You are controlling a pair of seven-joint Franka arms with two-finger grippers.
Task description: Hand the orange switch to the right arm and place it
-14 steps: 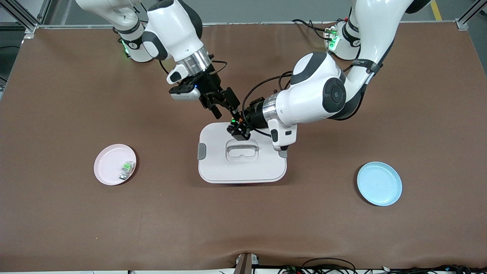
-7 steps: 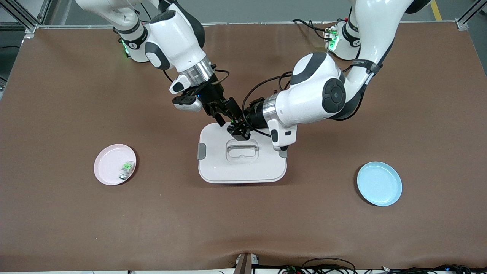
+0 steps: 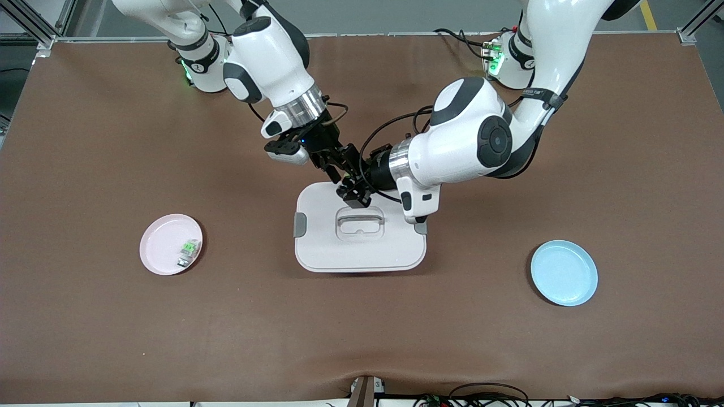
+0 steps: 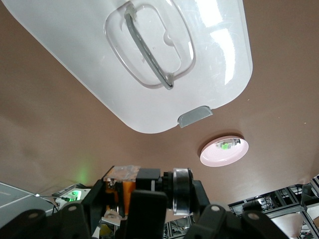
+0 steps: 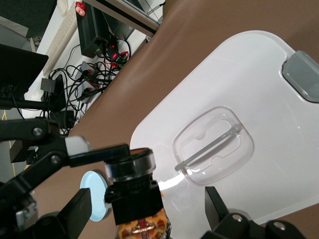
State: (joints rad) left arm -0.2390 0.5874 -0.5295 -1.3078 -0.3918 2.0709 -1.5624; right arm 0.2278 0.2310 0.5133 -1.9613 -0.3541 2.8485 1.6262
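Front view: the left gripper (image 3: 353, 192) hangs over the edge of the white lidded box (image 3: 396, 249) nearest the arm bases, its fingers clamped tight on the orange switch (image 3: 350, 182), which is only a speck of orange here. The right gripper (image 3: 341, 169) comes in from the right arm (image 3: 266, 51) and meets the left one over the same edge of the box, its fingers spread wide on either side of the switch; whether they touch it cannot be told. The box sits mid-table on a brown cloth (image 3: 113, 141). A pink plate (image 3: 161, 246) with a small green-and-white part (image 3: 189, 251) on it lies toward the right arm's end, and a blue plate (image 3: 564, 272) lies toward the left arm's end.

Left wrist view: the left gripper's fingers (image 4: 144, 206) pinch the switch (image 4: 124, 185), black with orange bands and a clear-rimmed round end. The box lid (image 4: 149, 99) with its recessed handle, the pink plate (image 4: 224, 151) and the brown cloth show below.

Right wrist view: the right gripper's fingers (image 5: 70, 214) stand far apart, with the switch (image 5: 134, 199) between them, gripped by the left gripper's fingers (image 5: 77, 148). Off the table's edge are cables and black boxes with red lights. No writing can be read in any view
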